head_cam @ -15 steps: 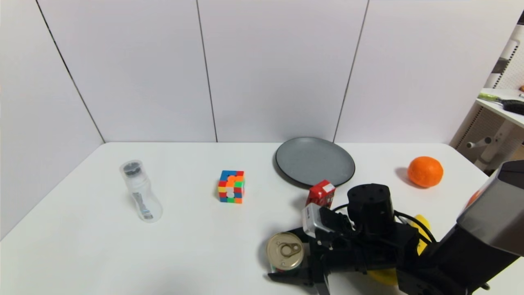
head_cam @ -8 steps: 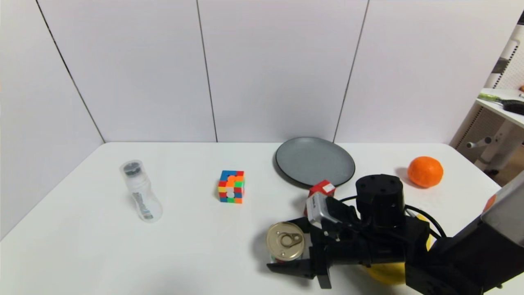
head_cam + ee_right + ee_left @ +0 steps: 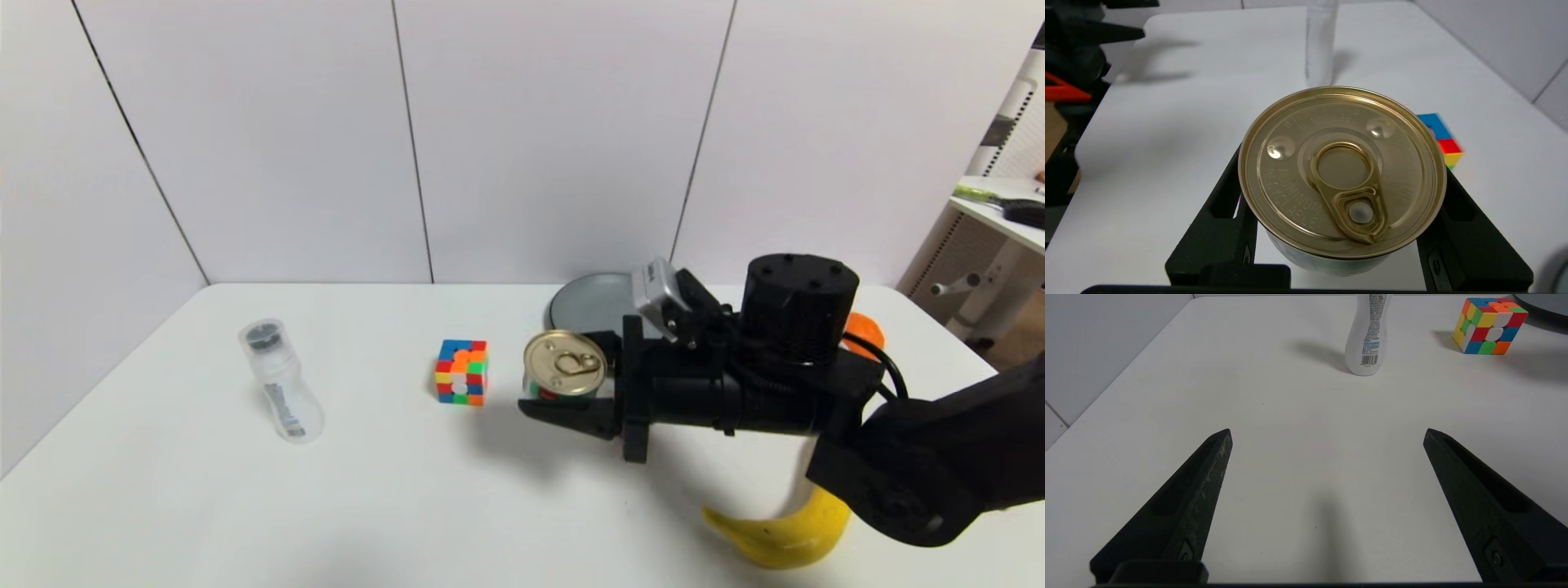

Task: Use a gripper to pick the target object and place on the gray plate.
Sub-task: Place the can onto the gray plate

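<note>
The target can, a short tin with a gold pull-tab lid, is held in the air by my right gripper. Its two black fingers are shut on the can's sides. This shows close up in the right wrist view, with the can between the fingers. The gray plate lies behind the gripper, mostly covered by the wrist and its silver camera block. My left gripper is open and empty, low over the bare table near the front left.
A colour cube sits left of the can and a clear bottle stands farther left. A banana lies at the front right. An orange peeks out behind the arm. The red carton is hidden.
My right gripper has lifted the can off the table and carried it up and back towards the plate. The arm now covers the carton and most of the plate.
</note>
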### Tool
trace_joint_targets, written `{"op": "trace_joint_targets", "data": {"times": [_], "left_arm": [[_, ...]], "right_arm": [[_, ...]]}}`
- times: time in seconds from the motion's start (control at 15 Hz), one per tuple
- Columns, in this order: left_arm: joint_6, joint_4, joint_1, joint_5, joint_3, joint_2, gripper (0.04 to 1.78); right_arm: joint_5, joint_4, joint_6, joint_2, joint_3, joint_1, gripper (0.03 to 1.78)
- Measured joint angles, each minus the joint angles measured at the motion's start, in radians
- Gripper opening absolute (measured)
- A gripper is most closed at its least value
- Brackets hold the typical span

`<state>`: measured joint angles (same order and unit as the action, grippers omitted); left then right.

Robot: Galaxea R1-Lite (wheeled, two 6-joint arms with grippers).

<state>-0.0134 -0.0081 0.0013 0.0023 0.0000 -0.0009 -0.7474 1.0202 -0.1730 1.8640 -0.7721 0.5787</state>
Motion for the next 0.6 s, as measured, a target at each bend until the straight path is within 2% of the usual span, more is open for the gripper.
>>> {"op": "trace_joint_targets", "data": {"times": [0.27,0.6], "left_arm": [[0.0,0.0,0.0,0.0,0.0,0.0,1.69],[0.0,0.0,0.0,0.0,0.0,0.0,1.69]], "right_arm": [[0.005,-0.126,0.006,-0.001,-0.126,-0.074,1.02],[0.004,-0.179,0.009,0.002,-0.195,-0.141,1.02]]}}
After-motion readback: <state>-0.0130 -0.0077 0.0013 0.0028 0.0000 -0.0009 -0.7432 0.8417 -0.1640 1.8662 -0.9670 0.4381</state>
